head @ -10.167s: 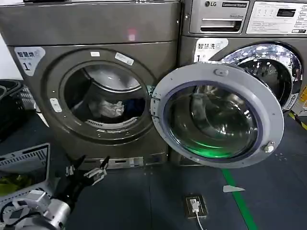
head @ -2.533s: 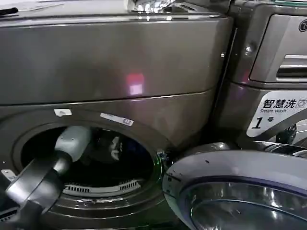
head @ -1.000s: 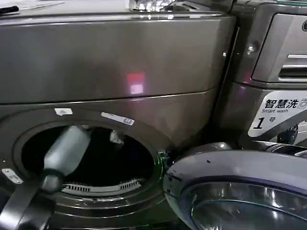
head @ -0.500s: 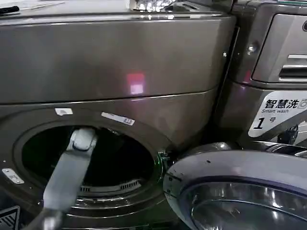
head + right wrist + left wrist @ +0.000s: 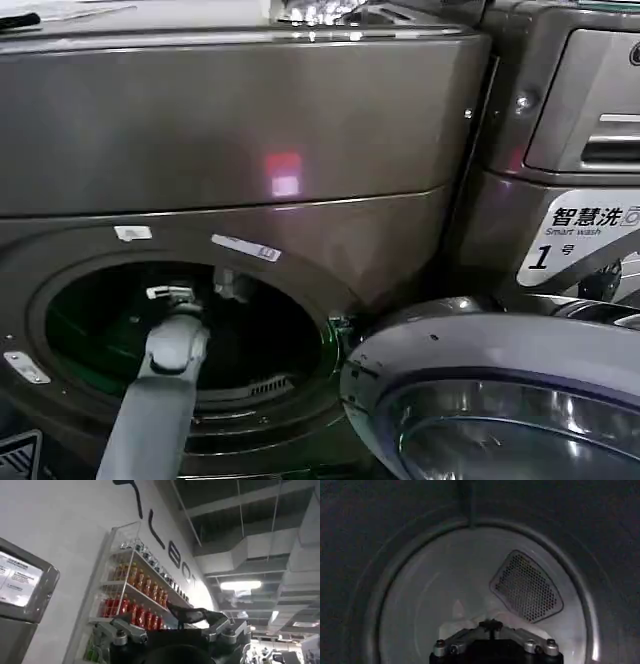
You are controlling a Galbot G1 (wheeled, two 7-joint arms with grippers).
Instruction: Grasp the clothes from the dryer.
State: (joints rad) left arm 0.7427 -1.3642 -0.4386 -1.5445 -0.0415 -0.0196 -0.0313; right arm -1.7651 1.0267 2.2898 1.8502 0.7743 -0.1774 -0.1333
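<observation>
Left gripper (image 5: 172, 294) is inside the dryer (image 5: 250, 150) porthole, reaching into the drum. Its fingers are clenched. A pale patch ahead, likely the clothes (image 5: 457, 611), shows at the left gripper's fingers; whether they hold it cannot be told. Grasp left unjudged. Right gripper (image 5: 172, 625) is raised outside, fingers spread.

The dryer (image 5: 250, 150) is the carrier here: a bronze-grey front-loader with a plain top panel and a wide round porthole standing open. Inside, the drum (image 5: 420, 595) is dim, its pale round back wall bearing a perforated vent panel (image 5: 526, 586). A pale fold of the clothes (image 5: 465, 622) shows at the left gripper's fingertips, before the middle of that wall, just below the vent panel.
</observation>
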